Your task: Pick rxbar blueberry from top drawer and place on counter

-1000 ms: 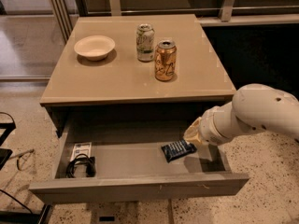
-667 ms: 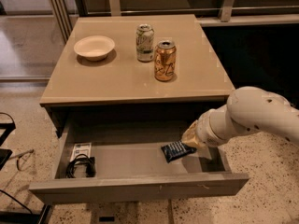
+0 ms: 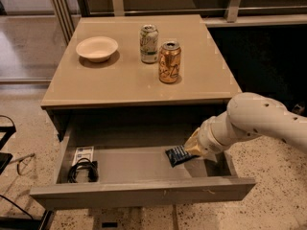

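The top drawer (image 3: 144, 191) is pulled open below the counter (image 3: 129, 83). The rxbar blueberry (image 3: 178, 155), a dark blue wrapper with white print, sits tilted in the right half of the drawer. My gripper (image 3: 194, 150) reaches down into the drawer from the right on a white arm. It is opening at the bar's right end. The bar lies on the drawer floor.
On the counter stand a white bowl (image 3: 97, 48), a green-white can (image 3: 149, 43) and an orange can (image 3: 170, 62). A black coiled cable (image 3: 83, 170) and a white card (image 3: 83, 154) lie in the drawer's left end. A dark railing runs behind the table.
My arm and gripper have shifted slightly left and down, and the bar has moved with them. Nothing else has moved.
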